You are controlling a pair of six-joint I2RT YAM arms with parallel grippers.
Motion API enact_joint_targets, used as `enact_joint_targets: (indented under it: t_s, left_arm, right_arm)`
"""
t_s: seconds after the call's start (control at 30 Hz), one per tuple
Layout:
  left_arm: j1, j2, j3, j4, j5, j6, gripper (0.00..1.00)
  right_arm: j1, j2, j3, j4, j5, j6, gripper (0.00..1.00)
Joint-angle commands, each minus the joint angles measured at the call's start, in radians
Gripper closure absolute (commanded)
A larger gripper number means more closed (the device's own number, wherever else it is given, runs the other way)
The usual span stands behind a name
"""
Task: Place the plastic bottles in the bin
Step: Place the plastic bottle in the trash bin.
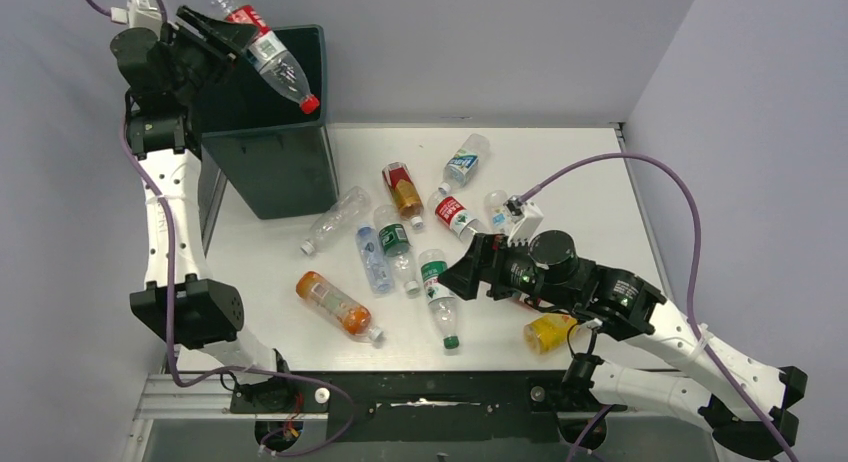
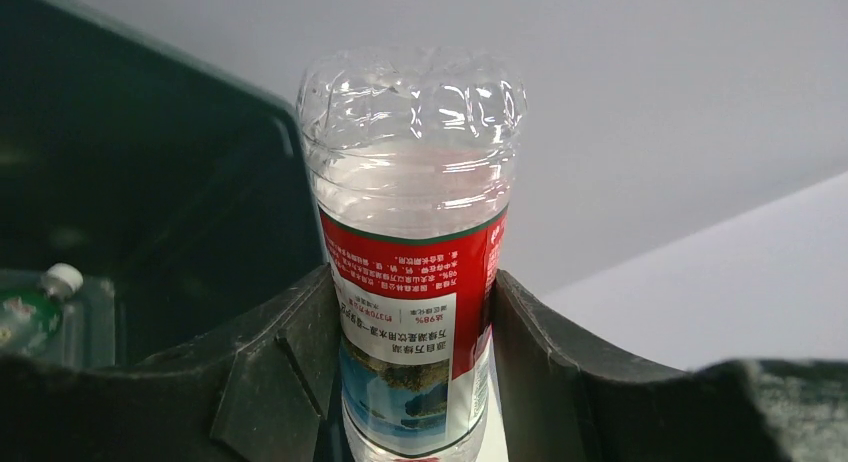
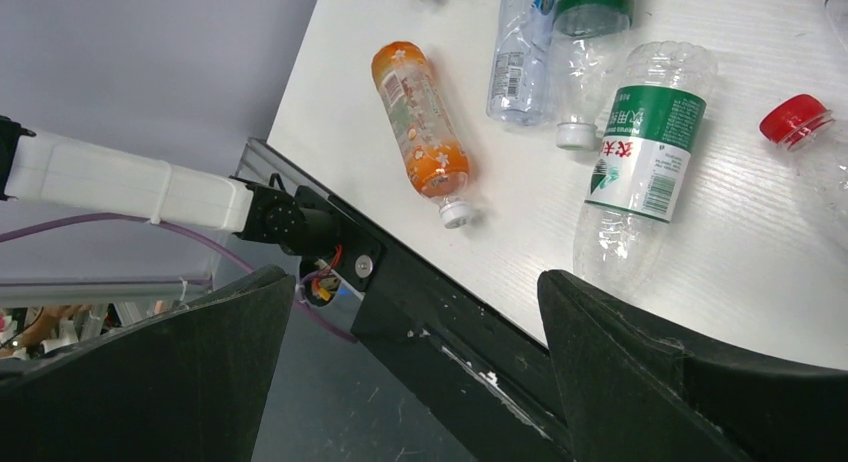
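Red-label bottle: cap end cut off by bottom edge, flanks covered by fingers.
Green-label bottle inside bin: blurred, cropped at left edge.
Yellow bottle: partly hidden under right arm.
Red-capped bottle: body cropped at right edge.

Dark green bin, red-labelled clear bottle (red cap), orange bottle, seemingly yellow bottle

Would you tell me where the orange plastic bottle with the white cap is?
In the top view, the orange plastic bottle lies front-left on the white table, just left of a green-capped clear bottle.
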Motion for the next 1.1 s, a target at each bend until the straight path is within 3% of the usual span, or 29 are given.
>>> enact_joint_targets:
  t_s: [0.0, 0.37, 0.57, 0.63, 0.83, 1.07]
  left_arm:
    - [0.058, 0.049, 0.087, 0.213, 0.079, -0.117, 0.62]
    - [0.073, 0.137, 0.093, 0.183, -0.017, 0.097, 0.57]
    - [0.072, 0.153, 0.106, 0.059, -0.036, 0.218, 0.26]
    - [0.072, 0.140, 0.101, 0.004, -0.058, 0.260, 0.21]
    - [0.072, 0.084, 0.082, -0.097, -0.139, 0.321, 0.18]
    - [0.069, -0.017, 0.055, -0.134, -0.056, 0.292, 0.17]
  right_arm:
    - [0.000, 0.019, 0.012, 0.012, 0.004, -0.006, 0.02]
    - [-0.037, 0.062, 0.033, -0.018, -0.022, -0.036, 0.02]
    - [-0.117, 0.082, 0.050, -0.043, -0.098, -0.067, 0.02]
    - [-0.138, 0.082, 0.055, -0.052, -0.112, -0.079, 0.02]
    - [-0.155, 0.054, 0.024, -0.066, -0.111, -0.086, 0.02]
    - [-0.156, -0.025, -0.061, -0.096, -0.030, -0.024, 0.02]
